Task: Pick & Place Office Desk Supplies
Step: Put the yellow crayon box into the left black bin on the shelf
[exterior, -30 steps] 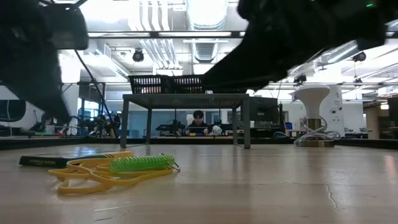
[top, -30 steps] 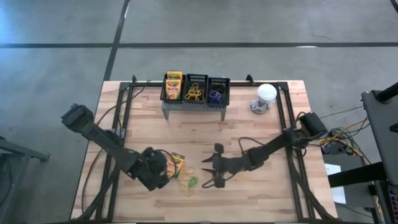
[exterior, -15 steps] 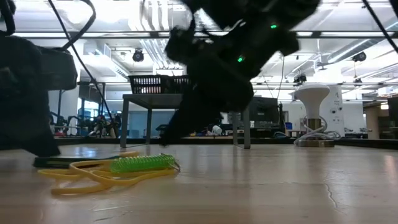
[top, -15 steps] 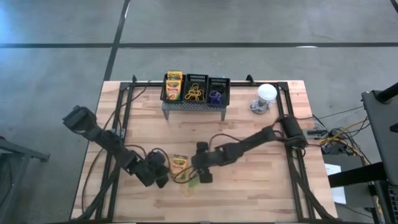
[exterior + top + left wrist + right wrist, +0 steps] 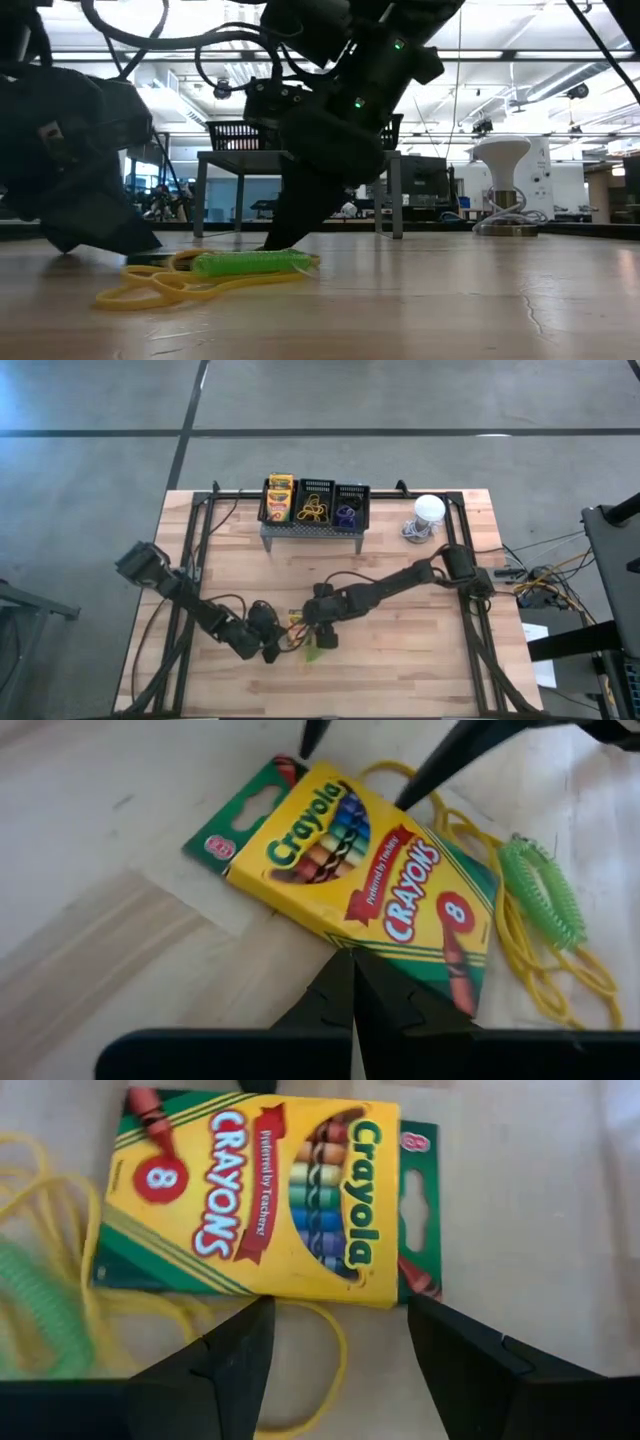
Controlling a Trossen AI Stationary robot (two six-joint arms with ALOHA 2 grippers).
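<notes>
A yellow-and-green crayon box (image 5: 350, 860) lies flat on the table near its front, partly on a yellow band loop (image 5: 520, 955), with a green coiled loop (image 5: 545, 890) beside it. My left gripper (image 5: 352, 958) is shut, and its tip stands at one long edge of the box. My right gripper (image 5: 338, 1308) is open, tipped steeply down at the opposite long edge (image 5: 250, 1295), with its fingers (image 5: 430, 770) standing just off that edge. Three black mesh baskets (image 5: 315, 502) sit on the grey stand at the far edge. My left gripper's shut fingertips (image 5: 352, 965) stand at the middle of the box's long edge (image 5: 330, 938), slanting down from the table's left. I cannot tell whether they touch it. My right gripper's open fingertips stand along the opposite edge, and I cannot tell whether they touch the box either.
The baskets hold another crayon box (image 5: 279, 497), yellow bands (image 5: 313, 510) and purple bands (image 5: 347, 515). A white dome (image 5: 428, 510) stands at the far right. Black frame rails (image 5: 196, 560) run down both sides of the wooden top.
My right gripper has swung toward the table's left, to the crayon box, and has tipped more steeply down. My left gripper has sunk toward the table and tipped down beside the box. The box and the loops have shifted a little toward the table's right.
</notes>
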